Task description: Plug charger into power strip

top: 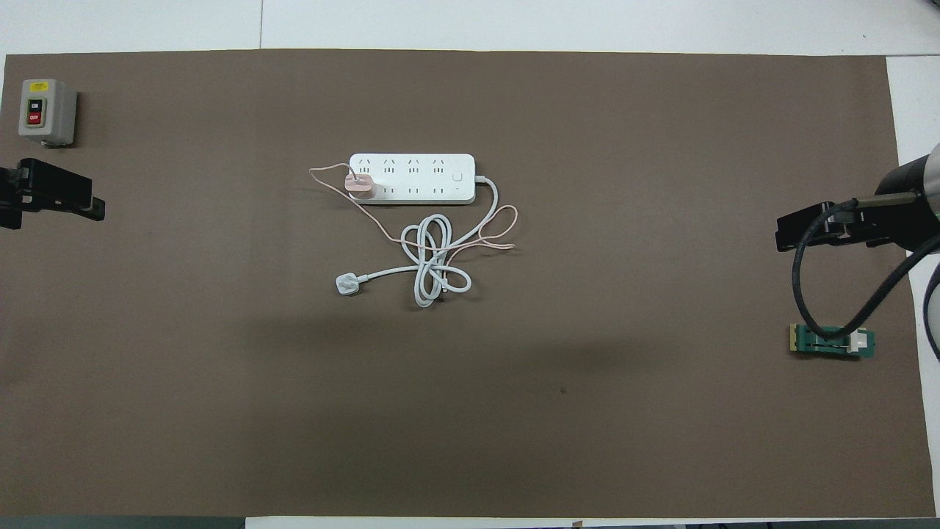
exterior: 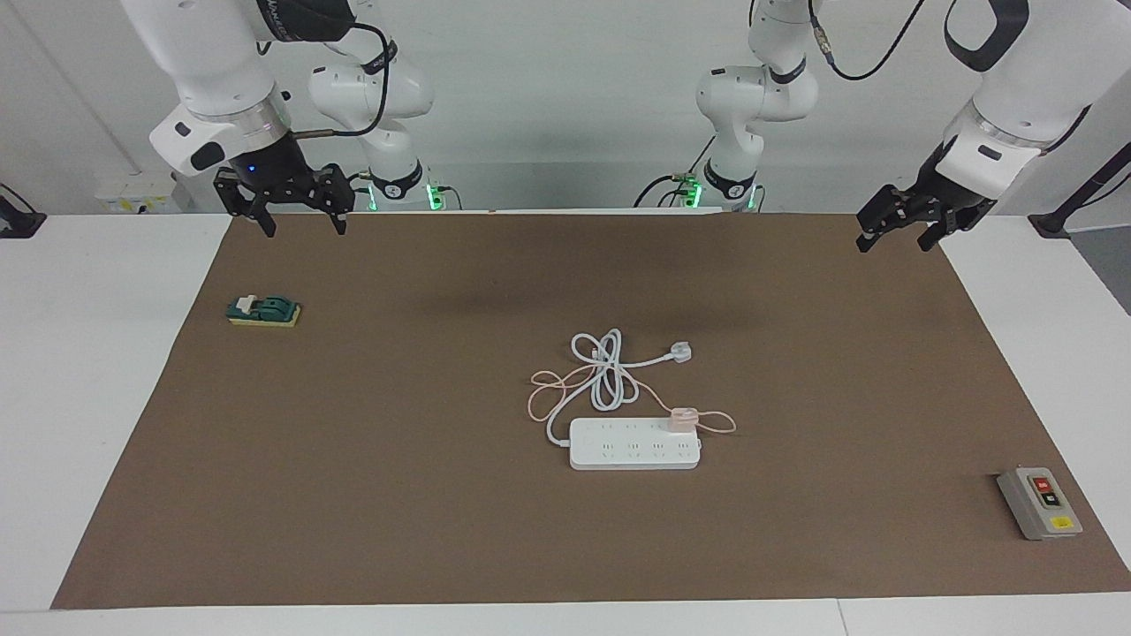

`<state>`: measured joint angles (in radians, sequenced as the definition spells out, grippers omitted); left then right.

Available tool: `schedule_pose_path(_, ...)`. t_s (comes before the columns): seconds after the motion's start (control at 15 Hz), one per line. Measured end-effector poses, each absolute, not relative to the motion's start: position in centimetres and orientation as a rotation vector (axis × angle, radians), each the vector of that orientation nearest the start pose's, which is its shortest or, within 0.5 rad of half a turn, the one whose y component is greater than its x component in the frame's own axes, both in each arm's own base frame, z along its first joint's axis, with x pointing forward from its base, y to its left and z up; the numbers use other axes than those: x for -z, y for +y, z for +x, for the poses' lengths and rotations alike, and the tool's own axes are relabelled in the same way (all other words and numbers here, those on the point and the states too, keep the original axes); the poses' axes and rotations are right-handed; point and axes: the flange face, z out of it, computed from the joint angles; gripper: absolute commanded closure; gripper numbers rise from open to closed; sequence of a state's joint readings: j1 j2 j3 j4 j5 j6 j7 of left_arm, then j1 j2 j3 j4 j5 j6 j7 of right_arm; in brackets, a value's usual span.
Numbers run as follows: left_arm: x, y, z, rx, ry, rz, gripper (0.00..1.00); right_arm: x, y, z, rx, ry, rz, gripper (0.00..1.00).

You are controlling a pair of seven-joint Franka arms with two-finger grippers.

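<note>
Both pincers were spread wide and held nothing: the left pincer (exterior: 897, 231) and right pincer (exterior: 297, 215) hung over the mat's corners. The pink charger (exterior: 682, 418) sat plugged into the white power strip (exterior: 634, 444) mid-counter.

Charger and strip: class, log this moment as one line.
charger: seated on strip | left gripper: open, empty, raised | right gripper: open, empty, raised
</note>
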<state>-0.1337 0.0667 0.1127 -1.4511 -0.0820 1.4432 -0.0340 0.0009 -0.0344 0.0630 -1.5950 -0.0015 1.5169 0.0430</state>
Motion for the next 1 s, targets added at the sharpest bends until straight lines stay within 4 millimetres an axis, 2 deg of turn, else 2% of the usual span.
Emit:
schedule_pose_path(0.27, -63.2, -1.4, 55.8, -0.135, -0.059, -3.177, 0.0, -62.7, 3.5, 53.7, -0.068, -0.033, -3.147, 0.0)
schedule_pose_path(0.47, -63.2, -1.4, 55.7, -0.134, -0.064, -3.159, 0.0, -62.7, 3.6, 53.7, -0.068, -0.035, -3.147, 0.0)
schedule_pose_path(0.8, -64.5, -1.2, 54.6, -0.121, -0.066, -3.159, 0.0, -62.7, 3.6, 53.7, -0.068, -0.037, -3.147, 0.0)
schedule_pose_path(1.0, -64.3, -1.1, 54.6, -0.128, -0.069, -3.158, 0.0, -62.7, 3.6, 53.7, -0.068, -0.037, -3.147, 0.0)
